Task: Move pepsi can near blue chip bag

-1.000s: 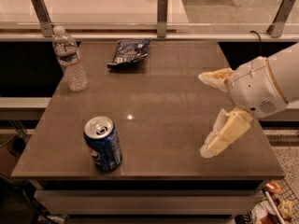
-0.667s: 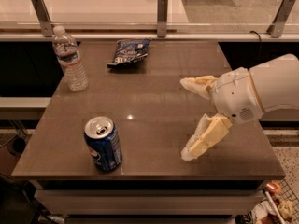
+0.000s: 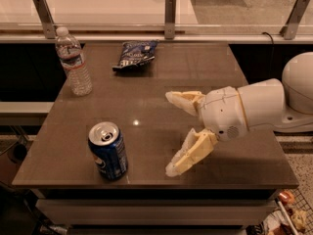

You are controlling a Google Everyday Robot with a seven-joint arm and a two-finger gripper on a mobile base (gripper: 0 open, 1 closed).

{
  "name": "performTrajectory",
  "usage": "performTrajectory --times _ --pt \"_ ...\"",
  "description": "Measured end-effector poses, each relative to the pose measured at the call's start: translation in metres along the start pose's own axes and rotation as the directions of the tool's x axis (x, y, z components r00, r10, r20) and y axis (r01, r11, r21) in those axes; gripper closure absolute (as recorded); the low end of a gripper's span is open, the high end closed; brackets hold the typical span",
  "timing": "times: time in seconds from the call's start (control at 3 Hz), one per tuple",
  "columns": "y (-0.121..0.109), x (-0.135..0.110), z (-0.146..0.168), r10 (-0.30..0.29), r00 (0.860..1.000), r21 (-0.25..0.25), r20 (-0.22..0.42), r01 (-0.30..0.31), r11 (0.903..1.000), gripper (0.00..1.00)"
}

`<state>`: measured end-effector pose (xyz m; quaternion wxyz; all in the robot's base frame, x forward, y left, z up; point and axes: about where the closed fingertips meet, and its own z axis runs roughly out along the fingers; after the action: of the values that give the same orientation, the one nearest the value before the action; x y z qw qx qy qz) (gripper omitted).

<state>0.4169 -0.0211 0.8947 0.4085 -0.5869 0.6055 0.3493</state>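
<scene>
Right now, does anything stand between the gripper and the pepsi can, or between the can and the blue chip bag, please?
Nothing visible does. Bare table separates the open gripper from the pepsi can, and the can from the blue chip bag; the water bottle stands aside.

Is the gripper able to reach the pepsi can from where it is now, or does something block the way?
Probably yes. The gripper hangs right of the pepsi can, jaws open toward it. Nothing stands between them; the water bottle and blue chip bag lie farther back.
</scene>
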Motion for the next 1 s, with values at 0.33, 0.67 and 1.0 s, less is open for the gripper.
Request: performTrajectory --times 0.33,0.67,1.0 --pt "0.0 0.0 0.0 0.0 1.0 0.0 0.0 0.0 1.0 0.0" --pt "-0.008 -0.005 0.017 0.0 0.999 -0.01 0.051 0.001 0.9999 0.0" --pt "-0.014 -0.011 0.042 0.002 0.992 -0.029 0.124 0.002 0.9996 0.0"
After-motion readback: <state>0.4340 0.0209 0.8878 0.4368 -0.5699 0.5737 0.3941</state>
